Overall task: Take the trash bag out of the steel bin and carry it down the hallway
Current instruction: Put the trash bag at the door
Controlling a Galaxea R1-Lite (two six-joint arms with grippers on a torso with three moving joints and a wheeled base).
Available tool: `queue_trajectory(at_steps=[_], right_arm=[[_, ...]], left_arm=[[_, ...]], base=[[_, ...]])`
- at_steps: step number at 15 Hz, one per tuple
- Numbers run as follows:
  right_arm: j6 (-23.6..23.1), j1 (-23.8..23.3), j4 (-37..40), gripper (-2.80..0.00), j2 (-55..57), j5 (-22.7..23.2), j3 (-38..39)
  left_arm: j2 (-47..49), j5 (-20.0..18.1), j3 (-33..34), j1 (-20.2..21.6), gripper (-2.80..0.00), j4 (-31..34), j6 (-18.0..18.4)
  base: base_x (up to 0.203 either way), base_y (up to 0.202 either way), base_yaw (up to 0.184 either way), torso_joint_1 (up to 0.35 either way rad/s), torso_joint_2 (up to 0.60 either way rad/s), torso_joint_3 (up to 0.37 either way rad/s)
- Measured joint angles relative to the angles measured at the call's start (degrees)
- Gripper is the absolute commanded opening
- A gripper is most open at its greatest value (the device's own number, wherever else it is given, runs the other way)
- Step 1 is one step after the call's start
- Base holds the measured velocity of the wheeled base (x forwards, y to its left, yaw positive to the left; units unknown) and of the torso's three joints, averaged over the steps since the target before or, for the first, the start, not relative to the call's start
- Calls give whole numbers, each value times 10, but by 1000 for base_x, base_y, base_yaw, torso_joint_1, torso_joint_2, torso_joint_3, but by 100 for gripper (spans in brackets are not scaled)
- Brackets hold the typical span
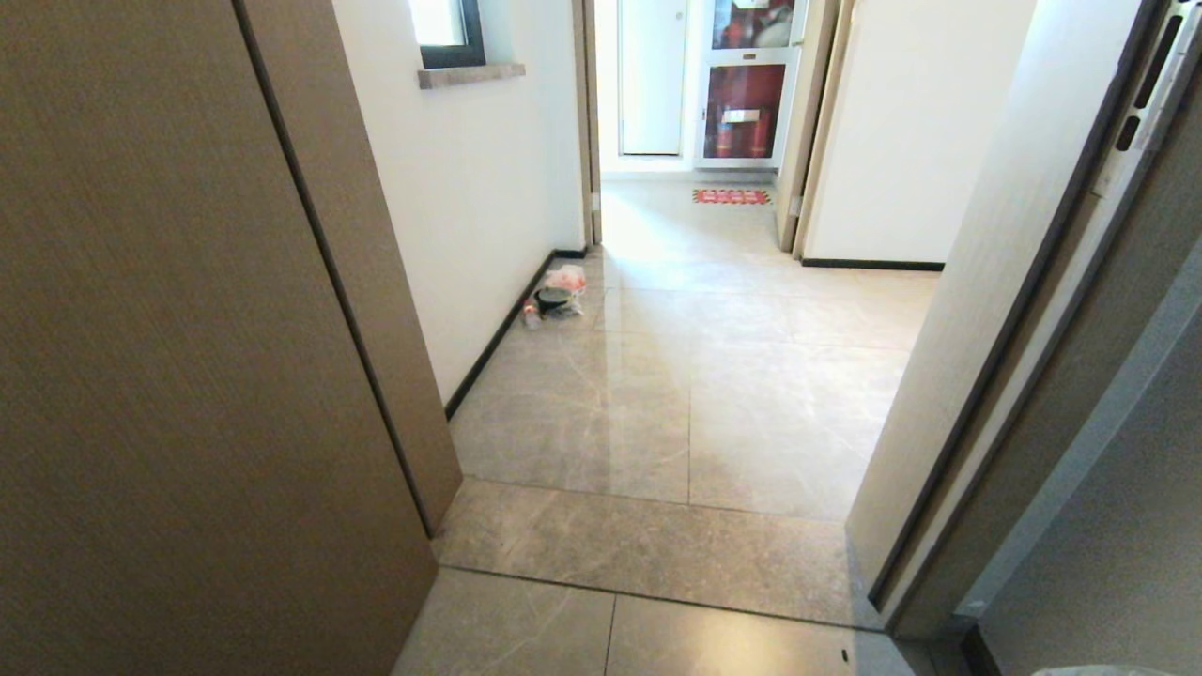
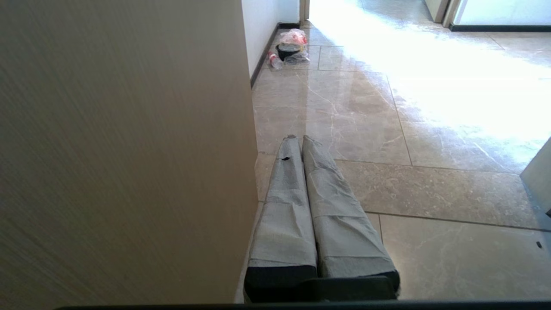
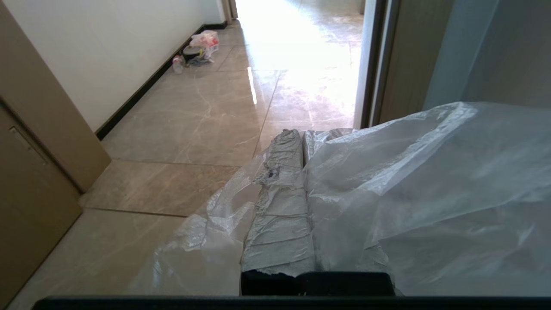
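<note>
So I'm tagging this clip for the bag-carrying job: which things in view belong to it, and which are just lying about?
Part of the job:
- trash bag, clamped in the right end effector
- hallway floor ahead

Just lying about:
- pink bag by the wall
- dark round container beside it
- plastic bottle
- red mat at the far end
- left end effector, shut and holding nothing

One trash bag (image 3: 430,181), translucent. Two grippers: left gripper (image 2: 299,140), right gripper (image 3: 297,134). On the hallway floor by the wall: one pink bag (image 1: 566,278), one black round container (image 1: 553,299), one plastic bottle (image 2: 274,60).
</note>
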Motion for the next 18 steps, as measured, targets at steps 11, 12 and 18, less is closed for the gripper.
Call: queue_trajectory(at_steps=[11,12,18], right_arm=[[0,0,0,-280,0,0,0],[0,0,-1,-280,0,0,0],[0,0,0,-280,0,0,0]], left_arm=[[0,0,0,0,-280,-1,-1],[0,0,0,0,-280,-1,-1],[0,0,0,0,-280,-1,-1]], base=[[131,0,1,1,1,1],[191,0,2,2,-2,2],[193,0,1,1,1,2]])
